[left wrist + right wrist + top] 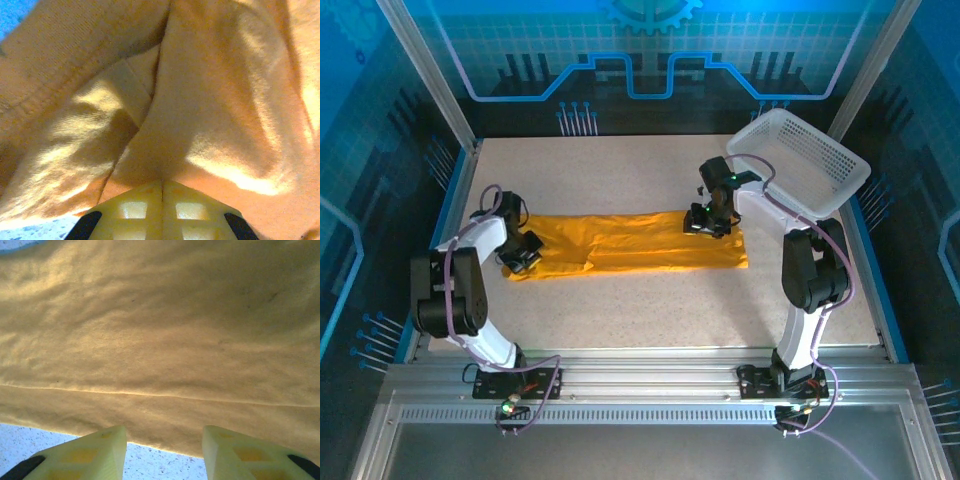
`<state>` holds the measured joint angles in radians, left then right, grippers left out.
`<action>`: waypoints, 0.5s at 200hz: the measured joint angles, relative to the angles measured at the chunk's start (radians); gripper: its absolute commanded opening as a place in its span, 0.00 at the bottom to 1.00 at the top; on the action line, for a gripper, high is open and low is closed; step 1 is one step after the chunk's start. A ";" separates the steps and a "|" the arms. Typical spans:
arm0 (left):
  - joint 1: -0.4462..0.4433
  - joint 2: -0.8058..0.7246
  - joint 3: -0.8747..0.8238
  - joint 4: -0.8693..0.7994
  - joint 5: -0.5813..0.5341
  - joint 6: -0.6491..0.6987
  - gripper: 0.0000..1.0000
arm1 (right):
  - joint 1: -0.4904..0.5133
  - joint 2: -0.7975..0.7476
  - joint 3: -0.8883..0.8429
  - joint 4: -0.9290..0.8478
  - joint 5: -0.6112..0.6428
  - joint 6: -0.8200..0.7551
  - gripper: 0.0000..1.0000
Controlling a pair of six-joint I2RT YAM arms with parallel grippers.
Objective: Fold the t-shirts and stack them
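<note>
The speckled table [650, 300] spreads out to the left of the white mesh basket [810, 160] and nearer to me; the basket sits tilted at the far right corner. The orange-yellow t-shirt [630, 245] lies on the table as a long flat band, left of the basket and nearer to me, with its right end near the basket's near edge. A crease runs along the band's length, and the end away from the basket is rumpled.

My right arm reaches up past the basket's left side, and my right gripper [708, 222] hovers above the end of the shirt closest to the basket. Its jaws are parted with nothing between them. From the wrist I see the shirt's edge running across just beyond the two fingers, and bare table in the gap.

My left gripper [523, 255] is at the end of the shirt farthest from the basket. It is closed tight, its two fingers pressed together. The cloth is pinched at their tips, with folds fanning out from that spot.
</note>
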<state>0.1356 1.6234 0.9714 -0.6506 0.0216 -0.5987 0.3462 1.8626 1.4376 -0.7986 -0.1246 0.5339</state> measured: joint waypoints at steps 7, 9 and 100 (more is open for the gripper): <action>0.000 -0.010 0.000 -0.002 -0.008 0.000 0.00 | 0.000 0.000 0.000 0.000 0.000 0.000 0.44; 0.000 -0.013 0.000 -0.003 -0.010 0.000 0.00 | 0.000 0.000 0.000 0.000 0.000 0.000 0.44; 0.000 -0.032 0.020 -0.061 -0.097 0.011 0.30 | 0.000 0.000 -0.012 0.005 -0.003 0.000 0.44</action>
<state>0.1356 1.5917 0.9916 -0.7116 -0.0757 -0.5873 0.3462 1.8626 1.4258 -0.7937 -0.1280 0.5335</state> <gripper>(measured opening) 0.241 0.441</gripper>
